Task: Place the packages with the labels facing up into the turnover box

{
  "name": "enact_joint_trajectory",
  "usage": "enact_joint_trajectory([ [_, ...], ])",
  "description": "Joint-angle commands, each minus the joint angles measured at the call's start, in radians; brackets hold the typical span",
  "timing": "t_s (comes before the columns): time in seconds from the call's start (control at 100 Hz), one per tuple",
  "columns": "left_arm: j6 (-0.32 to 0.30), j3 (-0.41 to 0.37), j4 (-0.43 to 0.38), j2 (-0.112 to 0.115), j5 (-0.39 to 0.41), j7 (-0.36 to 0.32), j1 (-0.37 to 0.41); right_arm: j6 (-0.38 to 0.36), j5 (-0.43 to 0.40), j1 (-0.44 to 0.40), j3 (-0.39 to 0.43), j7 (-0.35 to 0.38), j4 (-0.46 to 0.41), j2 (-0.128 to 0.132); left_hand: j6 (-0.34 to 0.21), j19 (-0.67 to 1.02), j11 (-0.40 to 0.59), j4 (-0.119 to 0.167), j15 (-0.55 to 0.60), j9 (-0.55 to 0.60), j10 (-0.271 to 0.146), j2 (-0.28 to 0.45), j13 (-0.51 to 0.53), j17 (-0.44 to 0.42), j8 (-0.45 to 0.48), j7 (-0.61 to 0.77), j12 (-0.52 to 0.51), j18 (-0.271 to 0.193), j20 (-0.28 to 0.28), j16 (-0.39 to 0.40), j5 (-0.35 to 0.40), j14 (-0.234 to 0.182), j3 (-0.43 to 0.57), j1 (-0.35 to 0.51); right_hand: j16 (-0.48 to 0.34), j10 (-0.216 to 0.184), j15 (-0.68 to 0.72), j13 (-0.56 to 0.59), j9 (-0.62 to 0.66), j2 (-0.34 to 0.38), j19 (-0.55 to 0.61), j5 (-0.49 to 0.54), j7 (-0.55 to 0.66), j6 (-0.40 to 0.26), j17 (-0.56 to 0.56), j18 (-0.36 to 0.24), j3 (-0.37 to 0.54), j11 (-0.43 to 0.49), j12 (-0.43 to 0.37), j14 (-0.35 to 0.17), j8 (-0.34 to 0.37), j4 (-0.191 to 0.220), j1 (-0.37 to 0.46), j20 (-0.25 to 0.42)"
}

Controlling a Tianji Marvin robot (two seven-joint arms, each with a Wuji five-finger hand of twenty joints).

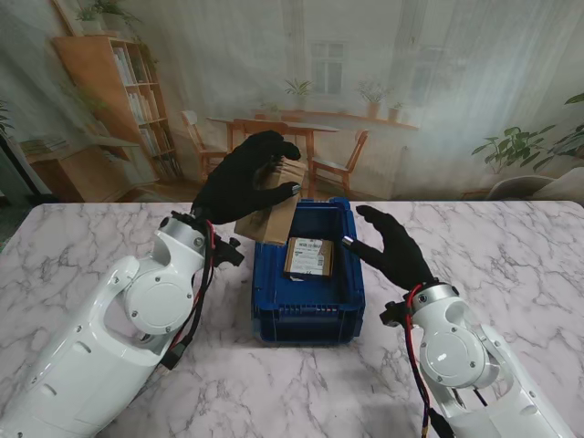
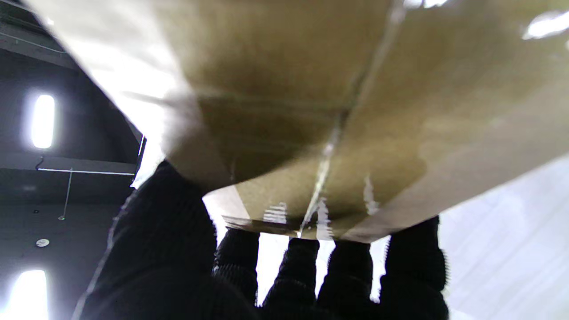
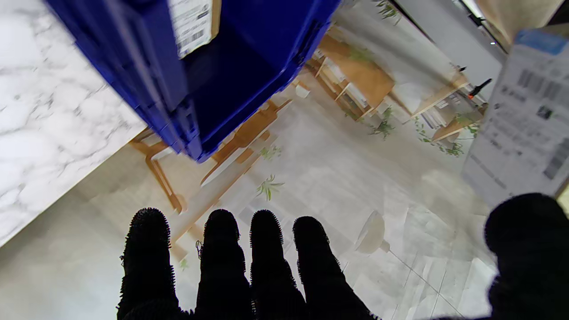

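A blue turnover box (image 1: pixel 308 301) stands in the middle of the table, with one brown package (image 1: pixel 308 256) lying flat inside, its white label facing up. My left hand (image 1: pixel 239 185) is shut on a second cardboard package (image 1: pixel 271 208), held tilted in the air over the box's far left corner. That package (image 2: pixel 338 111) fills the left wrist view, its taped plain side toward the camera. My right hand (image 1: pixel 394 248) hovers open just right of the box, fingers spread. The right wrist view shows the box (image 3: pixel 249 58) and the held package's white label (image 3: pixel 524 120).
The marble table (image 1: pixel 511 265) spreads out on both sides of the box. A printed backdrop of a room with shelves and chairs hangs beyond the table's far edge.
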Motion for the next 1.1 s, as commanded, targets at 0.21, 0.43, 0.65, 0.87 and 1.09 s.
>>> enact_joint_trajectory([
  [0.21, 0.021, 0.063, 0.014, -0.023, -0.028, 0.006, -0.028, -0.016, 0.1, 0.028, -0.044, 0.049, -0.005, 0.0, -0.004, 0.166, 0.004, -0.006, 0.163, 0.007, -0.005, 0.051, 0.078, 0.061, 0.014, 0.013, -0.011, -0.403, 0.01, 0.03, 0.016, -0.023, 0.176, 0.228, 0.012, 0.022, 0.003, 0.006, -0.053, -0.11, -0.052, -0.098, -0.21, -0.011, -0.021, -0.012, 0.107, -0.076, -0.031, -0.009, 0.097, -0.049, -0.107, 0.023],
  [0.43, 0.037, 0.096, 0.035, -0.029, -0.045, 0.011, -0.041, -0.023, 0.242, 0.052, -0.069, 0.111, 0.002, 0.001, 0.001, 0.172, 0.006, -0.008, 0.167, 0.01, -0.001, 0.049, 0.081, 0.065, 0.012, 0.013, -0.011, -0.409, 0.015, 0.032, 0.023, -0.021, 0.176, 0.233, 0.009, 0.02, -0.01, -0.002, -0.055, -0.179, -0.11, -0.066, -0.355, 0.013, -0.034, -0.006, 0.132, -0.09, -0.04, -0.005, 0.124, -0.06, -0.097, 0.014],
  [0.65, 0.025, 0.109, 0.041, -0.033, -0.058, 0.02, -0.039, -0.014, 0.318, 0.086, -0.091, 0.147, 0.024, 0.001, 0.004, 0.173, 0.008, -0.01, 0.168, 0.01, -0.003, 0.048, 0.082, 0.068, 0.012, 0.016, -0.012, -0.411, 0.017, 0.031, 0.026, -0.023, 0.177, 0.235, 0.009, 0.018, -0.025, -0.017, -0.057, -0.21, -0.167, -0.08, -0.26, 0.017, -0.039, 0.006, 0.205, -0.137, -0.056, -0.008, 0.305, -0.076, -0.16, 0.028],
  [0.87, 0.018, 0.119, 0.042, -0.033, -0.065, 0.017, -0.037, 0.003, 0.382, 0.124, -0.115, 0.18, 0.046, 0.0, 0.007, 0.172, 0.007, -0.012, 0.167, 0.01, 0.0, 0.045, 0.081, 0.067, 0.01, 0.018, -0.014, -0.41, 0.018, 0.03, 0.03, -0.021, 0.178, 0.237, 0.011, -0.001, -0.033, -0.028, -0.057, -0.228, -0.212, -0.086, -0.319, -0.006, -0.054, 0.024, 0.226, -0.189, -0.076, -0.008, 0.278, -0.083, -0.17, 0.016],
  [1.09, 0.009, 0.131, 0.045, -0.034, -0.066, 0.014, -0.04, -0.002, 0.451, 0.141, -0.129, 0.208, 0.056, -0.001, 0.005, 0.171, 0.006, -0.013, 0.165, 0.009, -0.002, 0.046, 0.08, 0.067, 0.009, 0.018, -0.015, -0.409, 0.019, 0.028, 0.029, -0.023, 0.179, 0.235, 0.013, -0.028, -0.039, -0.037, -0.056, -0.24, -0.233, -0.086, -0.289, -0.06, -0.054, 0.033, 0.223, -0.211, -0.082, -0.008, 0.345, -0.08, -0.146, 0.014],
])
